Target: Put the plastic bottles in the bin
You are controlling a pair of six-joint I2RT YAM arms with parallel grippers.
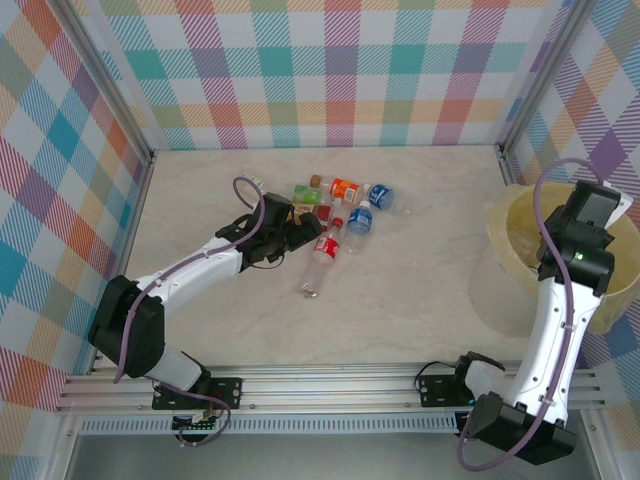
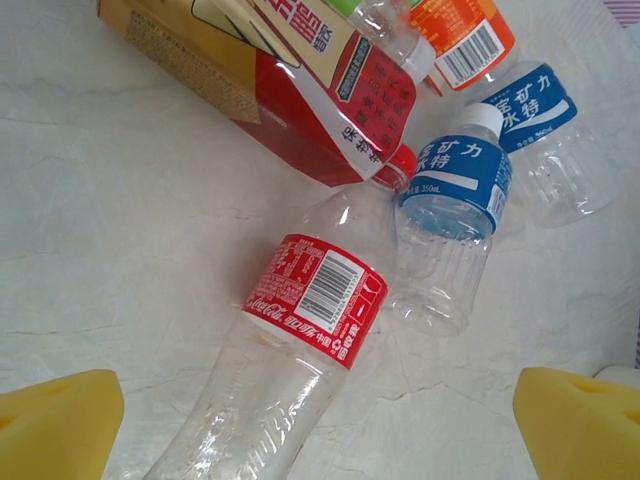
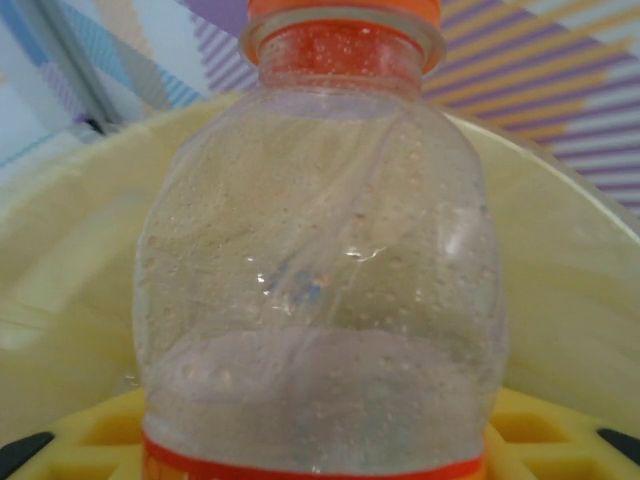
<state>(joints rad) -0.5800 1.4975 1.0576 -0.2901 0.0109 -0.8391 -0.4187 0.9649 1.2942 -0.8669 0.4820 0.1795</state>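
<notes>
Right hand (image 3: 320, 440) was clamped on an orange-capped bottle (image 3: 320, 250) above the bin (image 1: 510, 235) at right; my left hand (image 2: 320, 420) stood apart over the red-labelled bottle (image 2: 300, 330) on the tabletop (image 1: 420, 270).

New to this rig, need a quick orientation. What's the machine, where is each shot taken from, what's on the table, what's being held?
Two robot arms are bolted at the table's near edge. One picture looks down from above and behind them; the other two come from a camera on each wrist.

On the table lies a cluster of plastic bottles with red, orange and blue labels, plus a red and tan carton.

The left gripper is open, hovering over the red-label bottle, its yellow fingers apart, touching nothing.

The right gripper is over the pale yellow bin, shut on an orange-capped bottle, not yet dropped.
</notes>
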